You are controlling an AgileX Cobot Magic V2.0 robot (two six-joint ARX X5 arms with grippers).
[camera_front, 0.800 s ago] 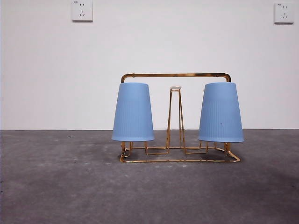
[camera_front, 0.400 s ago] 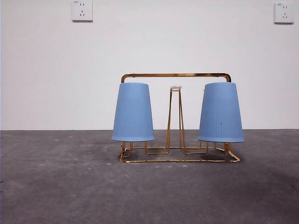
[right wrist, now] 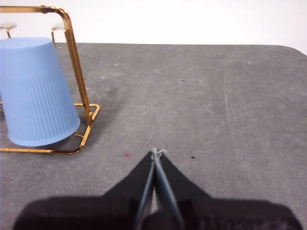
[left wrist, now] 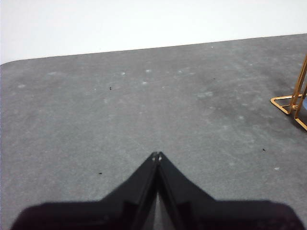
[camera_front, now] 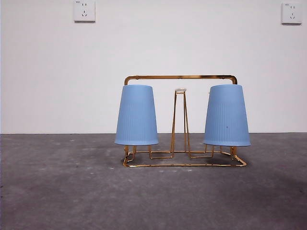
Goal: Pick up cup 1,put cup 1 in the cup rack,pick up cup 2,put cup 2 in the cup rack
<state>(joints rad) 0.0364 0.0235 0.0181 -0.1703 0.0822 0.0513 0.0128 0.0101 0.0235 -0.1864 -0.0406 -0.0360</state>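
Both cups are hanging upside down on the cup rack (camera_front: 181, 120), and neither arm is showing in the front view.

Cup 1 (camera_front: 226, 116), with its dark speck, is sitting over a prong at one end, cup 2 (camera_front: 136, 115) at the other; the prongs under them are hiding inside the cups, and the pale caps of the bare middle prong and another bare one behind cup 1 are showing. The right gripper (right wrist: 156, 152) is hovering over the grey table (camera_front: 62, 191) near cup 1's end, jaws pressed together, empty. The left gripper (left wrist: 156, 155) is hanging well apart from the rack, jaws likewise pressed together, seeing only a cut-off corner of the wire base.
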